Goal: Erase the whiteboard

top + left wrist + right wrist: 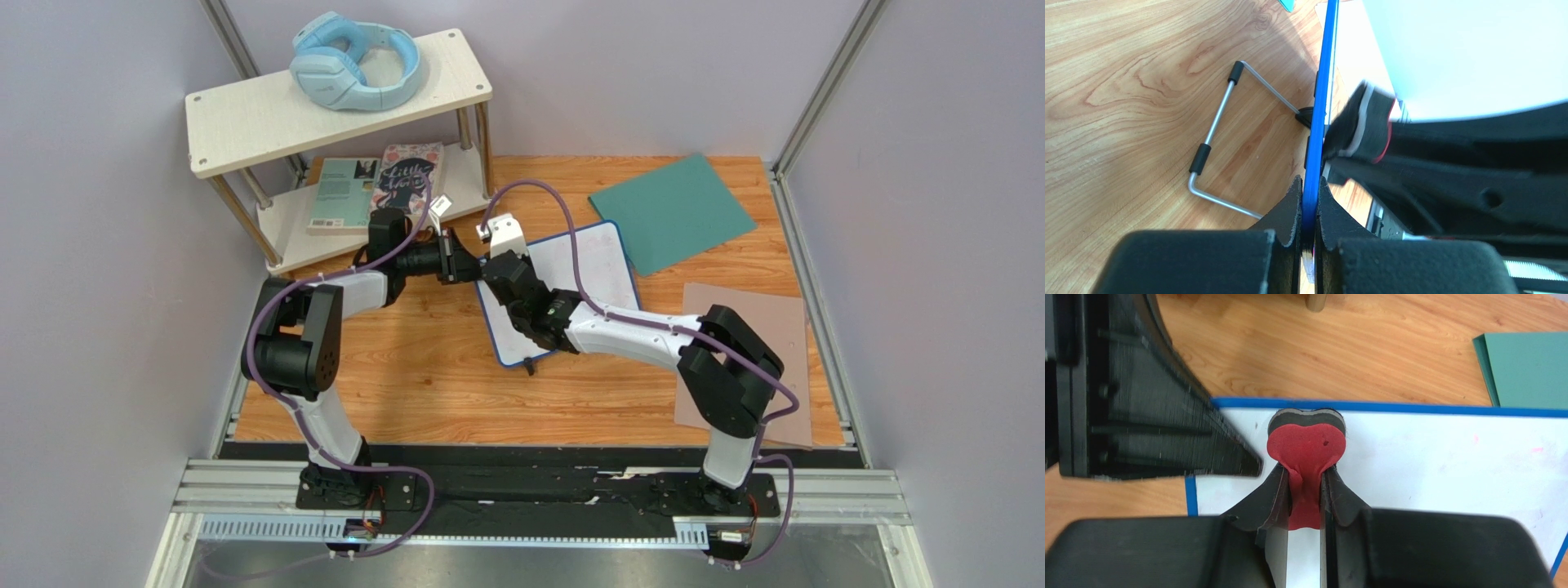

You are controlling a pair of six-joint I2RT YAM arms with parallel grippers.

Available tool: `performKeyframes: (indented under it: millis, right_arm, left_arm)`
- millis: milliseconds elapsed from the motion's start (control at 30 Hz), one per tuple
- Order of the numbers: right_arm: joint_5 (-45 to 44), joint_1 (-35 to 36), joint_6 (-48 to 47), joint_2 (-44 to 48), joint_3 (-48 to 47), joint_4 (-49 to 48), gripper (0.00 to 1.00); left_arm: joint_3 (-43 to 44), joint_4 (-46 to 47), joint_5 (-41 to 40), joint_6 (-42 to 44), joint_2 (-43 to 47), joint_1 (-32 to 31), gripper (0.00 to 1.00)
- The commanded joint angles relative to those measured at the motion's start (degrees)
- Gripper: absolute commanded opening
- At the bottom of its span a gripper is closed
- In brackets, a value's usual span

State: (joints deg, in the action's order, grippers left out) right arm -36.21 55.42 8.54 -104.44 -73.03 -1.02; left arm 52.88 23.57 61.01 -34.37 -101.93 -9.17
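While arms stretched inward, left end effector (pixel 1309 187) clamped on whiteboard (pixel 1475 55), right end effector (pixel 1306 473) on red eraser (pixel 1306 444).

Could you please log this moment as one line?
left gripper: shut on whiteboard frame | right gripper: shut on eraser, against whiteboard | faint pink marks on surface

Left arm (pixel 350 292), right arm (pixel 626 328): jaws tight, wrists near.

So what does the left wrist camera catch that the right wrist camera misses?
Only the left wrist view shows the wire stand behind the whiteboard. Only the right wrist view shows faint pink smudges on its white face. Both show the whiteboard, the wooden table, and the eraser pinched in the right gripper.
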Motion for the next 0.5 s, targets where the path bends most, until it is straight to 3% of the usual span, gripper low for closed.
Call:
performKeyframes:
  millis: [0,267,467]
  right_arm:
    - [0.4,2.1,1.3,-0.1,5.3,2.5,0.0]
    - [-2.3,2.2,3.5,1.9,9.1,3.8,0.0]
    - [-8.0,1.1,4.1,12.8,11.1,8.2,0.0]
  left_arm:
    - [-0.4,0.5,-3.3,3.8,-0.2,0.2,0.0]
    - [-0.4,0.2,-3.4,4.0,0.0,0.2,0.0]
    - [-0.1,-1.5,-3.8,5.0,0.8,0.2,0.0]
